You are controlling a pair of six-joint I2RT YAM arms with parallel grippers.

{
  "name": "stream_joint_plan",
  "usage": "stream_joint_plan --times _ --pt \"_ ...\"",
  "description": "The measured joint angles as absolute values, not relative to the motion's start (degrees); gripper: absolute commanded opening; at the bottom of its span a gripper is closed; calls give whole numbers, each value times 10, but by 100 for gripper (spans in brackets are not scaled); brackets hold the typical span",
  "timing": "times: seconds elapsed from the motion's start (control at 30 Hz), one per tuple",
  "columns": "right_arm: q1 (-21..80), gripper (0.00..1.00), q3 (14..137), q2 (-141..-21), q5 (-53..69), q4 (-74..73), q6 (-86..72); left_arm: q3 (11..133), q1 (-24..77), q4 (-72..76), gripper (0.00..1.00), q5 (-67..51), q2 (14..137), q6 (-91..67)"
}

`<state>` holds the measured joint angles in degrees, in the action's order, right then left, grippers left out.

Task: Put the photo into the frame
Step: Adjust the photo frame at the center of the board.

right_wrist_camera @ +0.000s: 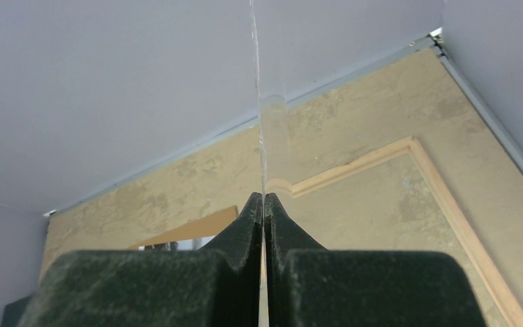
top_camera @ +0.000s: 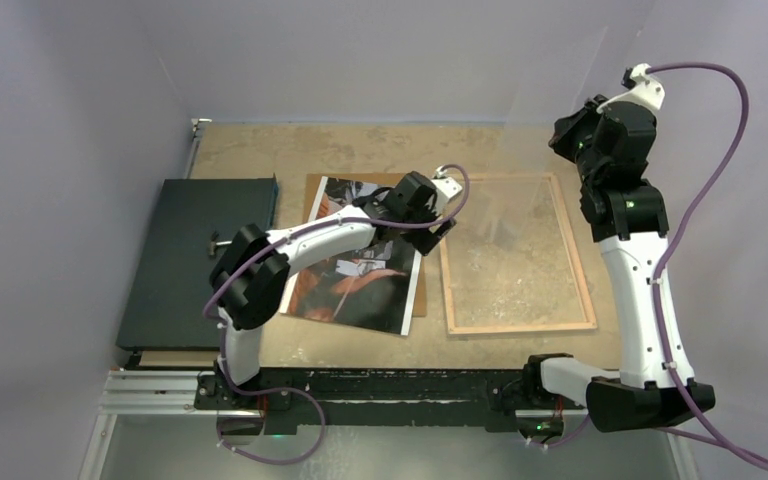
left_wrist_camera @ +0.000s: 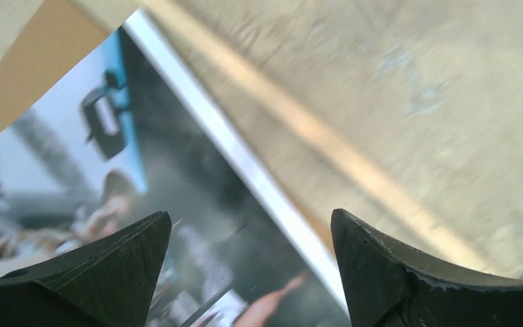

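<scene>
Standing well apart, the fingers (left_wrist_camera: 119, 266) of the left gripper (left_wrist_camera: 250, 218) hold nothing. They hover over the white strip along the right-hand edge of the photo (left_wrist_camera: 102, 204). The photo lies flat on the brown backing board (top_camera: 312, 188), just left of the frame (top_camera: 520, 327), whose wooden rail runs close beside the strip. The right gripper (right_wrist_camera: 264, 204) has its fingers pressed together on the clear pane (right_wrist_camera: 260, 102) (seen edge-on as a thin bright line) and holds it raised off the table above the frame. A dark flat board (top_camera: 195, 260) lies at the far left, apart from the work.

The step in hand appears to be taking hold of the photo while the pane is held up. The next move calls for lowering the left fingers to the photo's edge, closing on it, and carrying it over the rail into the opening without creasing it.
</scene>
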<state>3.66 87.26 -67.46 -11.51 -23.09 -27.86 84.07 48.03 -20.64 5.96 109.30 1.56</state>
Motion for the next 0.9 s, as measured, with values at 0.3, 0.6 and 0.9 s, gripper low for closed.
stream_joint_plan --times 0.3,0.6,0.9 --pt "27 0 880 -674 -154 -247 -261 953 534 -198 81 7 1225 -101" --pt "24 0 881 -674 -158 -246 -253 953 550 -198 58 52 1267 -120" --pt "22 0 874 -674 -152 -241 -253 934 557 -160 35 92 1267 -113"
